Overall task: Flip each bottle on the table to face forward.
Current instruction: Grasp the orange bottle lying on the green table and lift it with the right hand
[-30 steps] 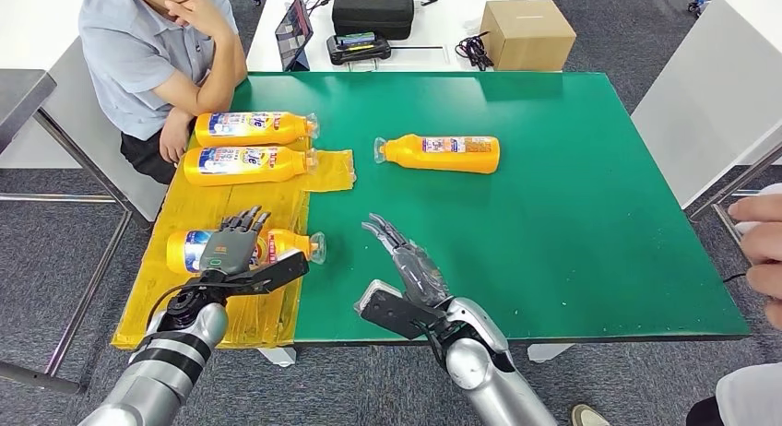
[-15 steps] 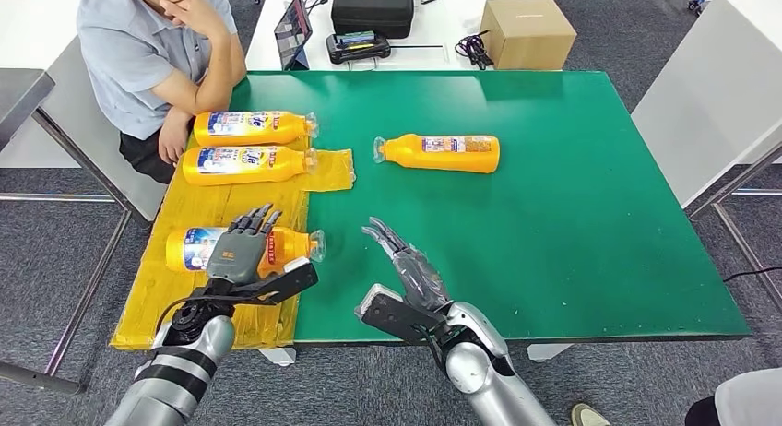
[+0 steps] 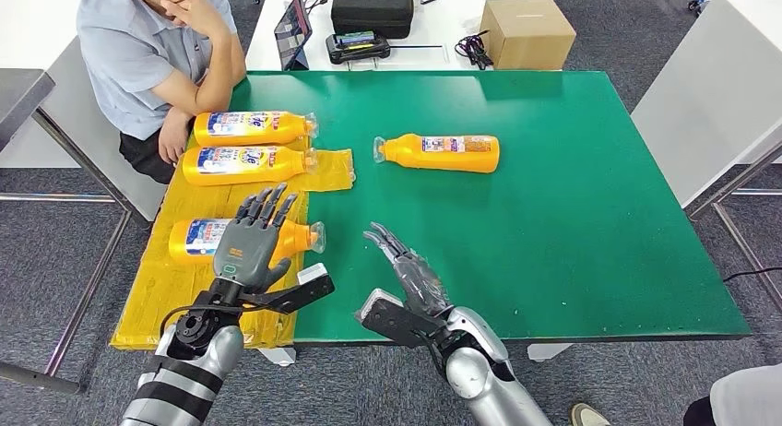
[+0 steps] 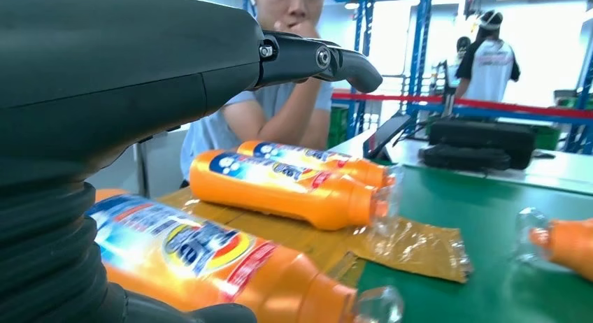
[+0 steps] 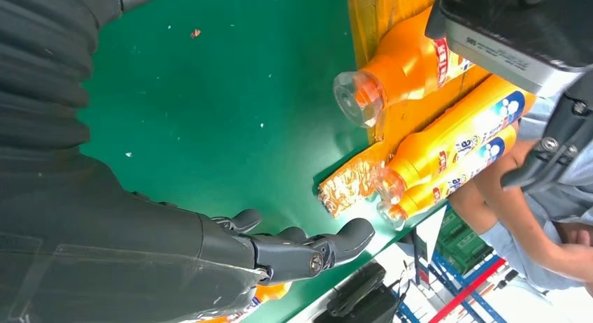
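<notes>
The left hand, fingers spread and empty, hovers over the nearest bottle lying on yellow sheeting. The right hand waits open. Smooth, round plastic likely rolls; grip mid-body.

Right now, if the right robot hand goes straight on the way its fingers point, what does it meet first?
Probably nothing soon: the right robot hand points up-left over bare green table, passing between the nearest orange plastic bottle and the lone one. Depth is unclear.
</notes>
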